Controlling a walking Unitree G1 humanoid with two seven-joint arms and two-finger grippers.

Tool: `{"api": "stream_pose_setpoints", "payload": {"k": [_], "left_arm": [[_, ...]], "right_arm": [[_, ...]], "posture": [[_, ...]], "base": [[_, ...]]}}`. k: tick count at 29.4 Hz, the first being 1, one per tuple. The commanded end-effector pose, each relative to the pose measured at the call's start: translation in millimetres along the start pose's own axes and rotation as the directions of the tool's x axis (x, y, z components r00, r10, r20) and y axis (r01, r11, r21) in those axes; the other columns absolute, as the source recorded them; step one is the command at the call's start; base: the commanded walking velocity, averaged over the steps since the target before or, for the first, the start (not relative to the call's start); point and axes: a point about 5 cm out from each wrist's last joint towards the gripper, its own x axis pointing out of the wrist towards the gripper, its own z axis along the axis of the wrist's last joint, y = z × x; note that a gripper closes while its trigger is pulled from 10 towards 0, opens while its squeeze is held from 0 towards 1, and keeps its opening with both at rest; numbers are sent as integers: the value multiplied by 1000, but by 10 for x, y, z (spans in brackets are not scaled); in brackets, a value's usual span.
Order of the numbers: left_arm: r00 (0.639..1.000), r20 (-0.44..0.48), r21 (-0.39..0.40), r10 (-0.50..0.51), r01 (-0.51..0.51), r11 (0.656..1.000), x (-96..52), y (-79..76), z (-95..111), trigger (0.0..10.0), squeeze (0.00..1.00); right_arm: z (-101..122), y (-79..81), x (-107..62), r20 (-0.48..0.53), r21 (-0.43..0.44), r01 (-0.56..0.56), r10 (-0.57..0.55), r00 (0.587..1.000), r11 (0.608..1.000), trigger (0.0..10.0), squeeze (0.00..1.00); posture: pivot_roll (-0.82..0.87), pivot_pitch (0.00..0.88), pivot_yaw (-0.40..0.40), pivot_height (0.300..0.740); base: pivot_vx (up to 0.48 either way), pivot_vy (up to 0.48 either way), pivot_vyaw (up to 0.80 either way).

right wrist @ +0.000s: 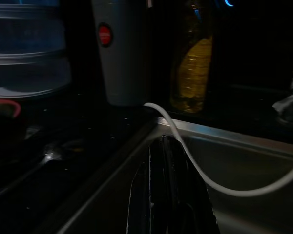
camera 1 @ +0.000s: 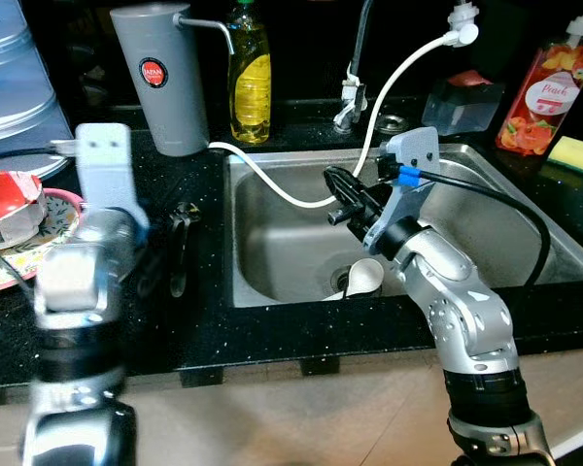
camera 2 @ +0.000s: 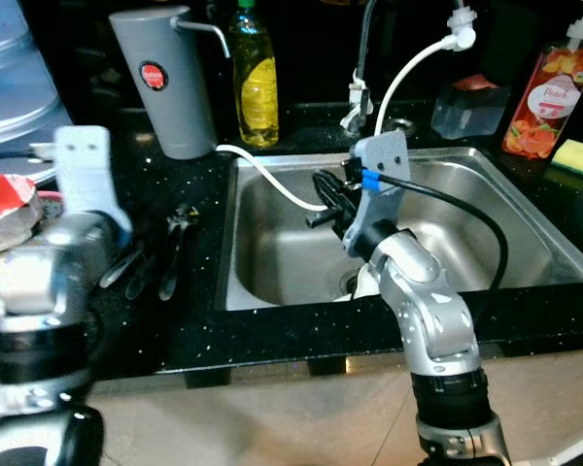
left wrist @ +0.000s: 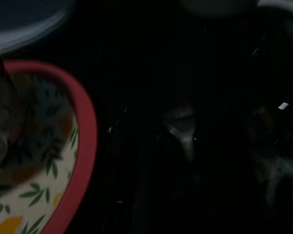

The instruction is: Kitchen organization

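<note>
My right gripper point(camera 1: 342, 199) hangs inside the steel sink point(camera 1: 486, 223), its black fingers point(right wrist: 168, 195) pressed together with nothing between them. Just beyond it, a white hose point(camera 1: 272, 184) runs across the sink's left rim. A white spoon or ladle lies by the drain, below my right forearm. My left arm is blurred at the left, and my left gripper point(camera 1: 179, 250) is low over the black counter beside the sink. Cutlery, including a spoon point(left wrist: 183, 134), lies on the counter there. A red-rimmed patterned plate point(camera 1: 53, 248) holding a red-and-white container point(camera 1: 10, 199) sits at far left.
Along the back stand a grey jug point(camera 1: 160, 78), a yellow dish-soap bottle point(camera 1: 250, 83), the tap point(camera 1: 355, 68), a clear box point(camera 1: 463, 105), a peach-labelled bottle point(camera 1: 549, 97) and a yellow sponge point(camera 1: 575, 153). A large water bottle point(camera 1: 10, 68) is at back left.
</note>
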Motion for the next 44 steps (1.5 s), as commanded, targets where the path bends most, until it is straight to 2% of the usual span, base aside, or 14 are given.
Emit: {"api": "stream_pose_setpoints", "payload": {"k": [1,8,11,12,13,14,20,21,22,23,40,42,43,44], "left_arm": [[999,-47,8,-7,7,1000,40,51,-55,10000,0],[987,-98,-16,-128,128,992,65,-60,-135,10000,0],[991,-36,23,-125,126,992,56,-63,-25,10000,0],[991,-25,37,-133,134,990,46,-74,-2,10000,212],[991,-25,37,-133,134,990,46,-74,-2,10000,212],[990,-22,37,-141,142,989,34,-85,9,10000,1000],[989,-28,17,-142,142,990,6,-74,27,10000,1000],[989,-30,12,-142,142,990,2,-65,31,10000,804],[989,-36,9,-144,144,989,-1,-59,28,10000,137],[987,-53,-9,-153,153,988,-1,-57,7,10000,0],[988,-129,-59,-81,74,996,66,88,-231,9961,0],[987,-133,-102,-93,80,992,73,88,-253,8196,0],[986,-134,-131,-97,80,988,78,94,-263,8196,0],[985,-135,-169,-111,88,982,83,93,-278,5412,0]], "right_arm": [[-21,-4,-18,-8,6,4,-4,1000,1000,10000,0],[-12,0,-14,-4,3,1,-1,1000,1000,10000,0],[-9,-6,-22,-5,-1,2,-2,1000,1000,10000,0],[-10,-6,-23,-6,-2,2,-2,1000,1000,10000,0],[-10,-6,-23,-6,-2,2,-2,1000,1000,10000,0],[-11,-6,-24,-7,-2,1,-1,1000,1000,10000,0],[-12,-1,-19,-6,-2,-2,2,1000,1000,10000,0],[-13,0,-19,-6,-2,-3,3,1000,1000,10000,0],[-14,0,-19,-6,-2,-3,3,1000,1000,10000,0],[-15,-1,-18,-7,-2,-4,4,1000,1000,10000,0],[-21,-8,-21,-10,-2,-3,3,1000,1000,10000,0],[-17,-6,-20,-8,-1,-4,4,1000,1000,10000,0],[-17,-5,-20,-8,-2,-5,5,1000,1000,10000,0],[-16,-6,-20,-8,-2,-5,5,1000,1000,10000,0]], "posture": [[-32,109,37,740],[-43,106,39,740],[-45,102,39,740],[-45,102,39,740],[-45,102,39,740],[-43,101,38,740],[-41,98,37,740],[-41,98,37,740],[-41,98,37,740],[-37,98,35,740],[-40,99,35,740],[-40,100,33,740],[-41,100,32,740],[-41,101,31,740]], "base": [[0,0,0],[0,0,0],[0,0,0],[0,0,0],[0,0,0],[0,0,0],[0,0,0],[0,0,0],[0,0,0],[0,0,0],[0,0,0],[0,0,0],[0,0,0],[0,0,0]]}}
